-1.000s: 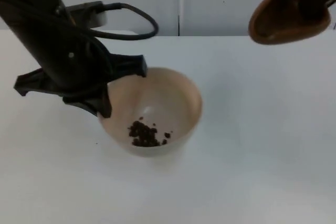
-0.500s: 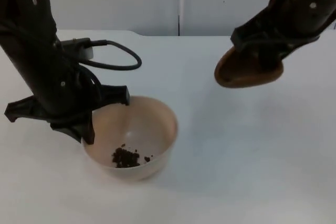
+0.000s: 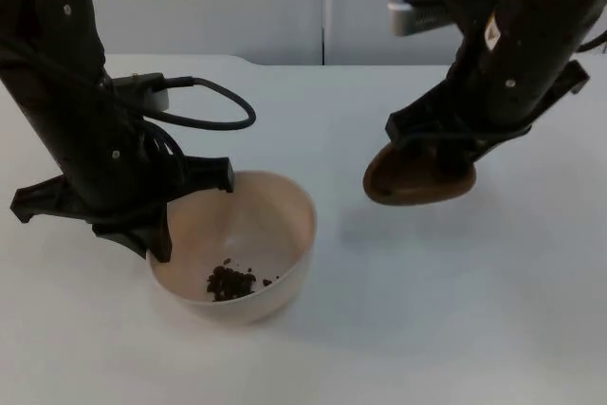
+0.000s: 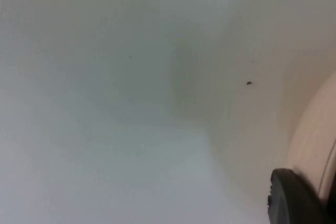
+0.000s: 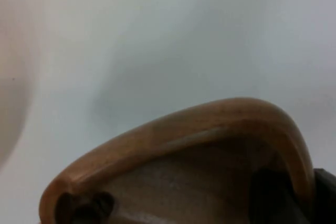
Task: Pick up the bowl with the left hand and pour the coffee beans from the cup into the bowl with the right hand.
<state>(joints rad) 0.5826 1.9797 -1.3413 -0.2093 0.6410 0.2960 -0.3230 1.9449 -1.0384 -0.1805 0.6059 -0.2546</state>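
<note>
Left gripper [image 3: 161, 225] fingers clamp bowl [image 3: 275, 225] rim; right gripper [image 3: 446, 144] fingers grasp cup [image 3: 417, 177].

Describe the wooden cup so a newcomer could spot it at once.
Start at the white table top and follow the right arm down to its claw. The brown wooden cup hangs there, tilted above the table. Unlike the pale beige bowl with dark coffee beans at the left claw, it is dark and looks empty.

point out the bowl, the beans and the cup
bowl [image 3: 285, 211], top view, bare inner wall
beans [image 3: 229, 282], top view, middle of the pile
cup [image 3: 417, 182], top view, brown outer side
</note>
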